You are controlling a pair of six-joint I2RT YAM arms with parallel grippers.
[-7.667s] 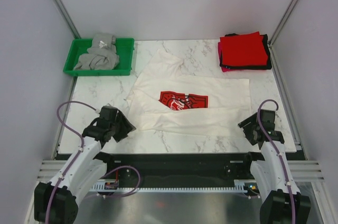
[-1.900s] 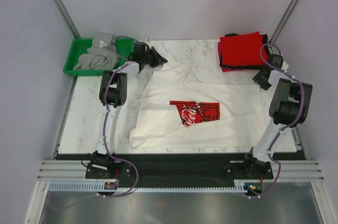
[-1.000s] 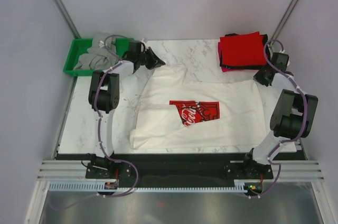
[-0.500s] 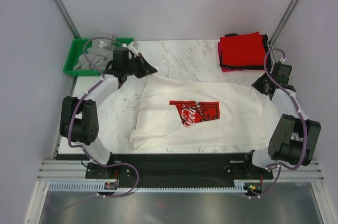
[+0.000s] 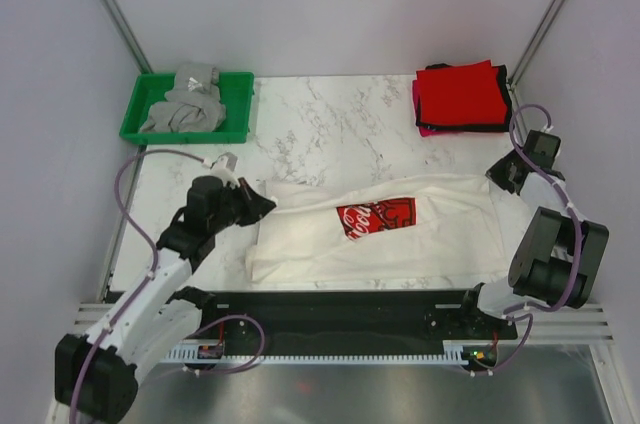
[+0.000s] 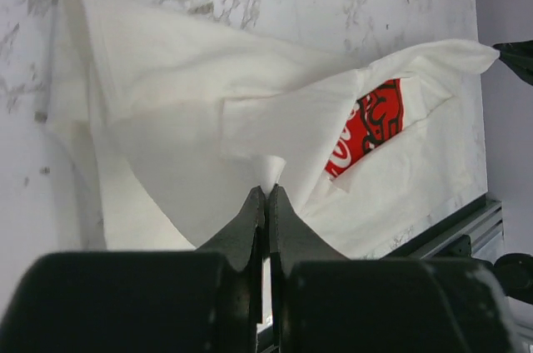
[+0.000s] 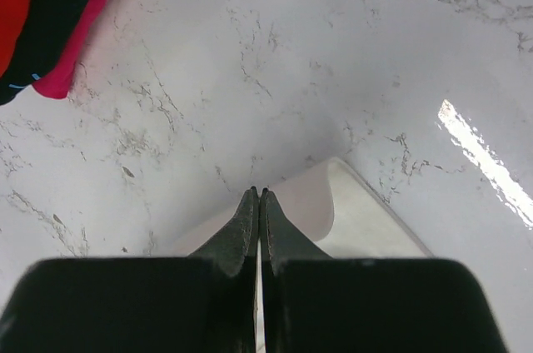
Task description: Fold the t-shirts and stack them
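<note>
White t-shirt (image 5: 420,239) with the red print lies spread across the near half of the marble table (image 5: 340,124). Left gripper (image 5: 266,206) is closed, pinching a raised fold at the shirt's left edge. Right gripper (image 5: 498,176) is closed on the far right corner. Bare marble lies between the shirt and the far edge. Folded stack (image 5: 462,94), red on top, occupies the far right corner. Grey shirt (image 5: 185,109) sits in the green tray (image 5: 135,130) at far left.

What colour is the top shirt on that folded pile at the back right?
The top shirt is plain red, clearest in the top external view.
</note>
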